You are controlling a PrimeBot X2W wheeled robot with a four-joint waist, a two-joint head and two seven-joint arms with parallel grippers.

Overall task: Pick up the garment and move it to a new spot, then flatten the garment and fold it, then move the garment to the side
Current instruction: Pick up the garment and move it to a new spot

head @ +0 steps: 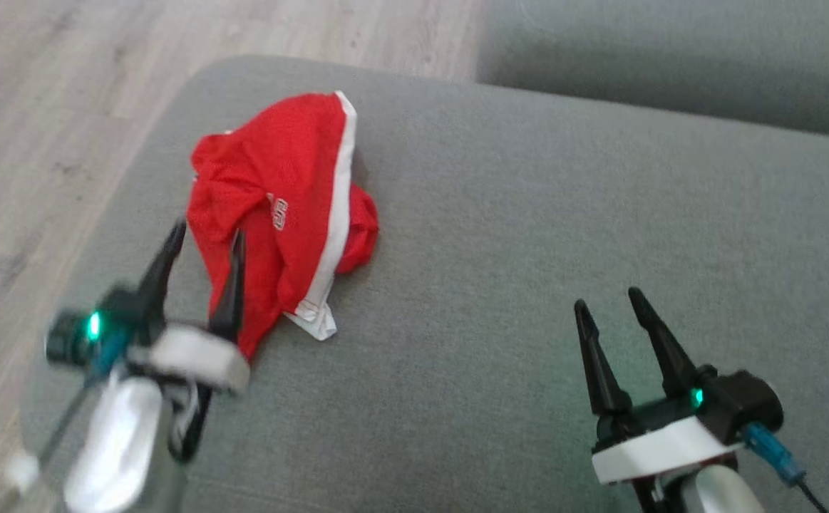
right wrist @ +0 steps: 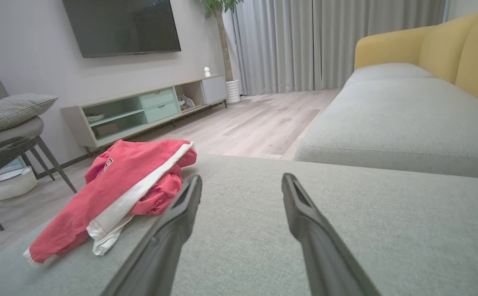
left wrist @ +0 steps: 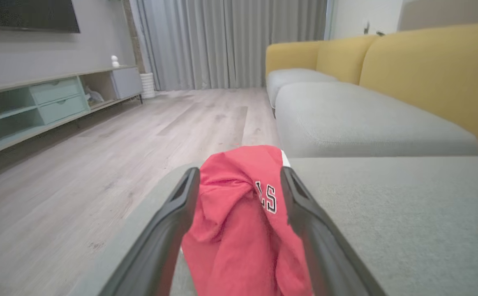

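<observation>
The garment (head: 282, 206) is a crumpled red piece with a white stripe and a small printed logo, lying near the left end of a grey cushion (head: 528, 249). My left gripper (head: 206, 237) is open at the garment's near left edge, one finger over the red cloth and the other just left of it. In the left wrist view the garment (left wrist: 239, 218) bulges between the two spread fingers. My right gripper (head: 608, 298) stands open over bare cushion, well to the right of the garment (right wrist: 119, 193), nothing between its fingers.
The cushion's rounded left edge drops to a pale wood floor (head: 36, 128). A second grey seat (head: 671, 57) with yellow backrests (left wrist: 428, 74) lies beyond. A low TV cabinet (right wrist: 148, 111) and a chair (right wrist: 4, 131) stand across the floor.
</observation>
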